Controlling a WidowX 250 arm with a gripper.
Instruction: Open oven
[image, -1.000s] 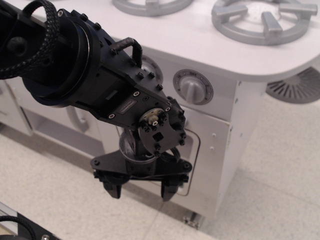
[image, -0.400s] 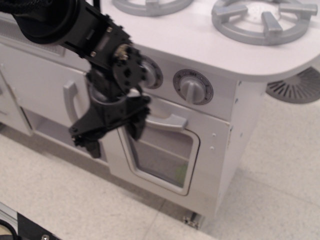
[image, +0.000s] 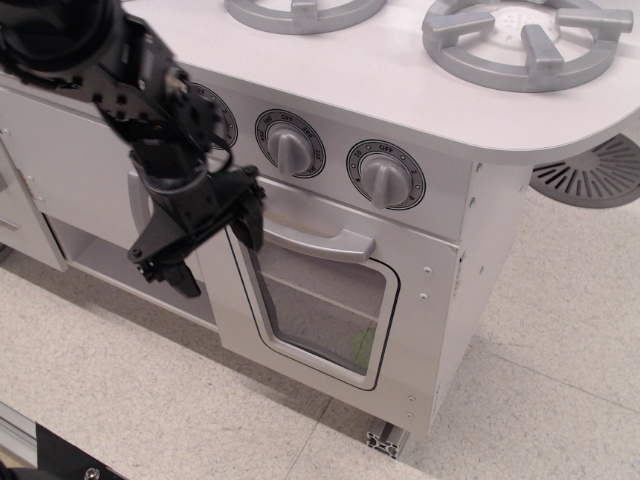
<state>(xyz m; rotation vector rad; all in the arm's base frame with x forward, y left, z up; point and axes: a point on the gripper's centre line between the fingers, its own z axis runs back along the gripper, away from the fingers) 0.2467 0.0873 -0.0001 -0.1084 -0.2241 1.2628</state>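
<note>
The white toy oven (image: 320, 300) stands under the stove top. Its door is shut, with a rounded clear window (image: 318, 305) and a wide grey bar handle (image: 315, 240) across the top. My black gripper (image: 215, 250) hangs just left of the door's upper left corner. Its jaws are open and empty. One fingertip (image: 250, 232) is near the left end of the handle, the other fingertip (image: 186, 282) is lower left. I cannot tell whether it touches the door.
Grey knobs (image: 385, 175) sit on the panel above the door. Grey burners (image: 525, 40) are on the stove top. A white cupboard door (image: 70, 160) lies behind my arm at left. Speckled floor (image: 150, 400) lies below. A round grey grate (image: 595, 170) is at right.
My gripper has swung up and to the left, from in front of the oven window to beside the door's upper left corner. The oven door has stayed shut.
</note>
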